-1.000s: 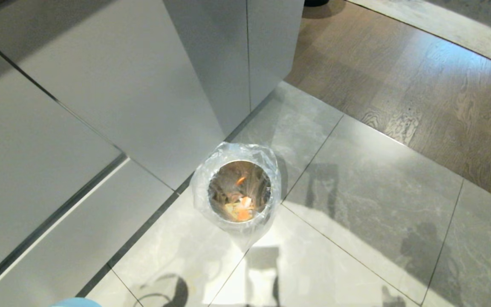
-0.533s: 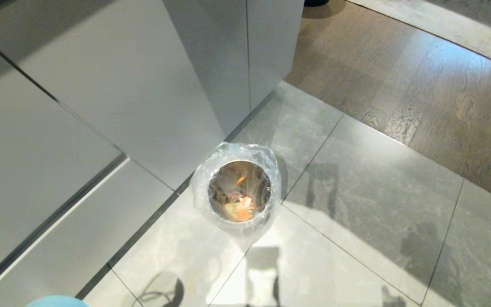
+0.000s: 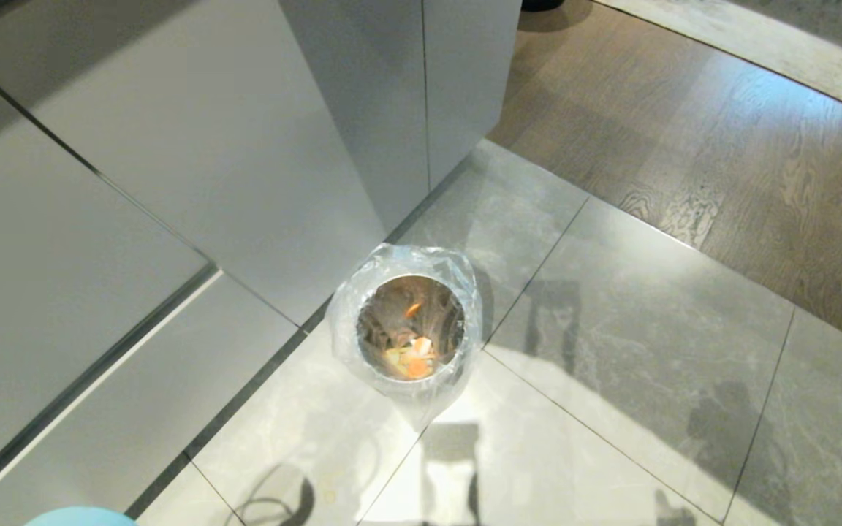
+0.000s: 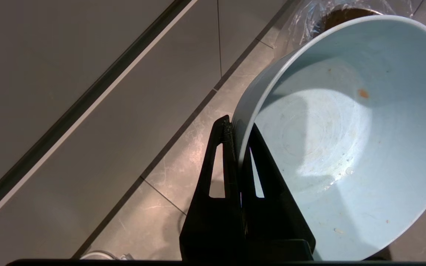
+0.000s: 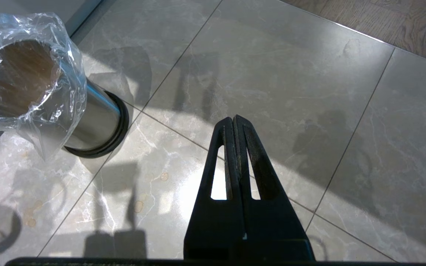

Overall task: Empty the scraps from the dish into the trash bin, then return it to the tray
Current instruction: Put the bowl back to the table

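Standing on the marble-tiled floor (image 3: 611,365) beside a grey cabinet (image 3: 260,161), the trash bin (image 3: 404,332) holds the scraps (image 3: 410,358). The left gripper (image 4: 239,140) pinches the rim of the emptied pale-blue dish (image 4: 346,140), tilted near the bin. The right gripper (image 5: 234,127) hangs above the tiles, jaws pressed together, holding nothing.

The right gripper (image 5: 235,122) hangs over the grey floor tiles (image 5: 272,74), its black fingers pressed together, holding nothing. The shiny trash bin (image 5: 87,118) with its crinkly plastic bag (image 5: 68,66) stands at ten o'clock.
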